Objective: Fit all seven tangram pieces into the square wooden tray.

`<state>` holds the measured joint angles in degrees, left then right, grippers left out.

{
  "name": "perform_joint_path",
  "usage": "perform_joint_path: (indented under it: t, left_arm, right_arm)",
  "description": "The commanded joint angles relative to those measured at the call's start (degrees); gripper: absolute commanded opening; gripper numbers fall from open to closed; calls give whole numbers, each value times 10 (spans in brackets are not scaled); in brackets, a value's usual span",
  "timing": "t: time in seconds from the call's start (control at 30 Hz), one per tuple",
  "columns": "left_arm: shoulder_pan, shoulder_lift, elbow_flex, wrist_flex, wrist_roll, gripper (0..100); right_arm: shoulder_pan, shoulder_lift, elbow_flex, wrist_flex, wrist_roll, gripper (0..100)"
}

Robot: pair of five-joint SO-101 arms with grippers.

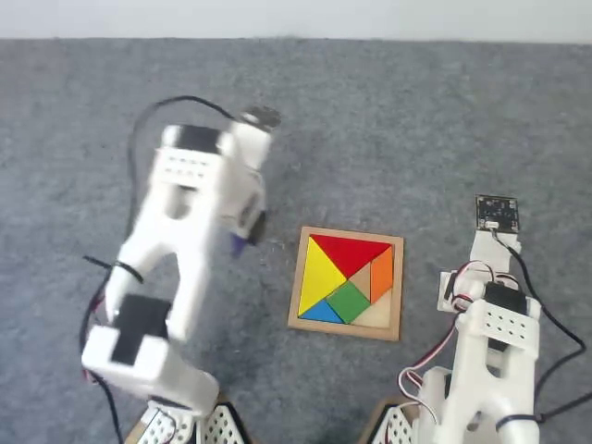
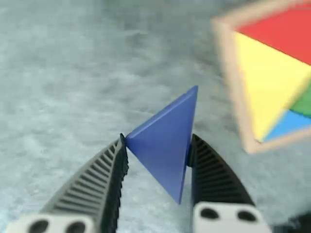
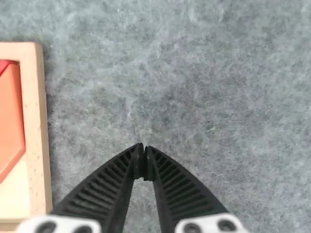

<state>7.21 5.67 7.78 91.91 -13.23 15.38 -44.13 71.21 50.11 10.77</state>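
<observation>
From the high view, the square wooden tray [image 1: 398, 289] lies on the grey mat [image 1: 388, 129] between the two arms. It already holds a red piece [image 1: 350, 251], a yellow piece [image 1: 319, 276], a green piece [image 1: 349, 301], a light blue piece [image 1: 321, 313] and an orange piece [image 1: 382, 275]. A pale bare patch [image 1: 379, 316] at one corner looks like the slot left to fill. The left arm stretches out beside the tray, and its left gripper [image 1: 248, 231] hangs just off the tray's edge with a bit of dark blue showing under it, which I take to be a piece being carried for that gap.

From the left wrist view, the left gripper [image 2: 158, 141] pinches a blue triangle [image 2: 165, 145] between its fingers. One ribbed finger [image 2: 109, 179] presses on a corner and the other on a straight edge, so the piece is held flat, clear of the mat. This probably keeps its flat face free for laying down. The tray's rim [image 2: 228, 73] is near but apart.

From the right wrist view, the right gripper [image 3: 141, 153] has its fingers [image 3: 112, 189] pressed together on nothing. It is parked over bare mat just beside the tray rim [image 3: 39, 121], likely to stay out of the way
</observation>
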Motion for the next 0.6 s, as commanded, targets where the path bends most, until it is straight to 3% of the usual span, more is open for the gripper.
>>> perform_joint_path:
  t: [0.0,0.13,0.4,0.47,0.57]
  left_arm:
    - [127,-75,50,-17,1,104]
    - [206,-98,93,-49,-51,104]
    - [229,-21,95,-115,-107,104]
    - [240,-2,95,-135,-87,104]
    - [243,23,79,-163,25,105]
  right_arm:
    - [-2,-4,-24,9,11,11]
    - [-1,-4,-24,9,11,11]
    - [-1,-4,-24,9,11,11]
    - [-1,-4,-24,9,11,11]
    - [-1,-4,-24,8,11,11]
